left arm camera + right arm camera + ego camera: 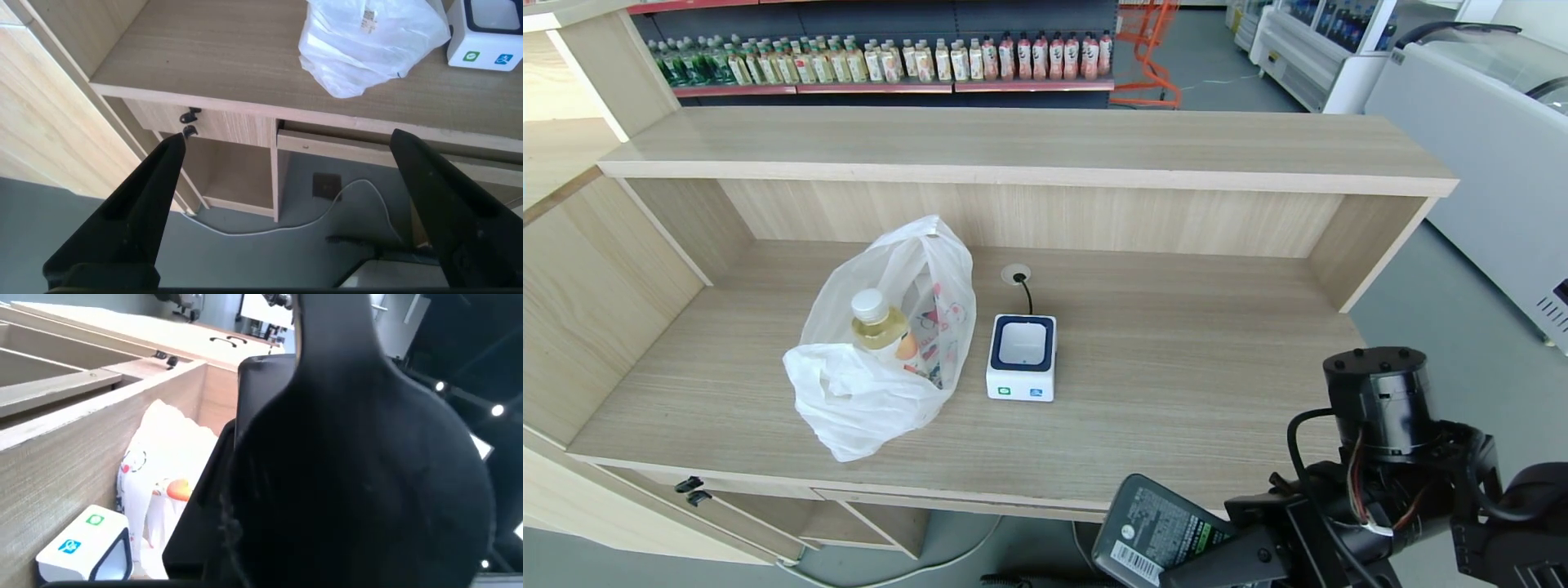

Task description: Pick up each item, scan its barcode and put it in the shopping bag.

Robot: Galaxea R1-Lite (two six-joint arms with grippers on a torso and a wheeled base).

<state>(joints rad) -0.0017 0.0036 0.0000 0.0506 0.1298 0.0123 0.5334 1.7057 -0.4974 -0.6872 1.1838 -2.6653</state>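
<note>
— Where does the dark pack (1156, 523) sit relative to the right gripper (1217, 559)?
— It is pinched in that gripper's jaws at the near right, off the counter (1192, 359) and just beyond its near edge. Its barcode label (1134, 563) faces up.
— And the left gripper (288, 137)?
— Its jaws are spread wide with nothing between them. It hangs off the counter's near left edge, over the floor, near a drawer (343, 140) that stands slightly ajar.
— What lies on the counter?
— The shopping bag (849, 400) sits left of centre, mouth open, with a bottle (880, 325) inside, cap up. The scanner (1022, 357) stands just beside the bag on its right, and its cable (1025, 294) runs to a hole farther back.
— Is there room for moving?
— A broad stretch of wood runs from the scanner to the counter's open right end. A raised ledge (1013, 147) closes the far side, and a side panel (605, 286) closes the left.
</note>
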